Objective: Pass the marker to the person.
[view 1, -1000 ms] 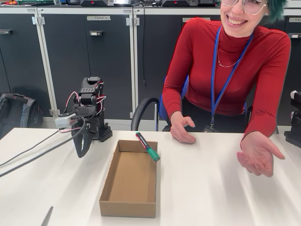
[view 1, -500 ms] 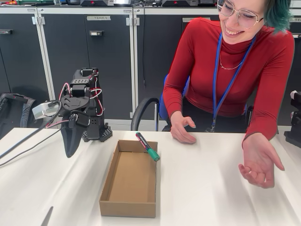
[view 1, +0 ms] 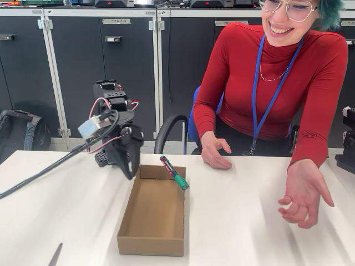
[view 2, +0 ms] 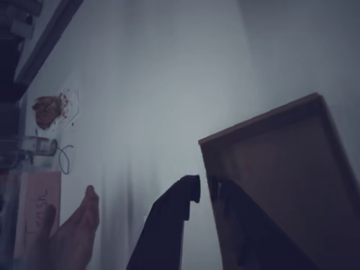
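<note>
The marker [view 1: 174,172], black with a green cap, lies slanted across the far right rim of an open cardboard box [view 1: 152,213]. My gripper [view 1: 131,173] points down just left of the box's far left corner, shut with nothing in it. In the wrist view my dark fingertips [view 2: 192,188] sit close together at the box [view 2: 281,169] corner, over the white table. The person [view 1: 277,83] in a red top sits behind the table on the right. One hand [view 1: 215,151] rests near the marker and the other hand [view 1: 302,194] is held out palm up.
A grey cable [view 1: 39,176] runs from my arm across the left of the white table [view 1: 238,221]. A thin grey object [view 1: 55,255] lies at the front left edge. Dark cabinets [view 1: 111,72] stand behind, and black equipment [view 1: 348,144] sits at the right edge. A hand [view 2: 73,236] shows in the wrist view's lower left.
My arm has swung right, bringing the gripper from well left of the box to its far left corner. The person's outstretched hand has dropped slightly and its fingers have curled.
</note>
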Available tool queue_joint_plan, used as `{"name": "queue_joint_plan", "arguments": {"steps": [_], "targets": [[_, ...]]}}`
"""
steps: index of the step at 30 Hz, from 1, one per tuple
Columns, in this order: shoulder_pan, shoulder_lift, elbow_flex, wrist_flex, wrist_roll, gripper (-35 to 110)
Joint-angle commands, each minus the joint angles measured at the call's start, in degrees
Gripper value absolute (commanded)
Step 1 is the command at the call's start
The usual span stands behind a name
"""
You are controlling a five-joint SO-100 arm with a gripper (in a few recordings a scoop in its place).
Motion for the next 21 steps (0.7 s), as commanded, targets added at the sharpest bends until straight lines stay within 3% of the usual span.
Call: {"name": "queue_joint_plan", "arguments": {"steps": [1,12,21], "targets": [[-7.6,1.8,-5.3,1.4,6.0,4],[-15.4,5.9,-2.6,4.1,15.6,8],[-16.9,9.7,-2.7,18.6,23.6,10]]}}
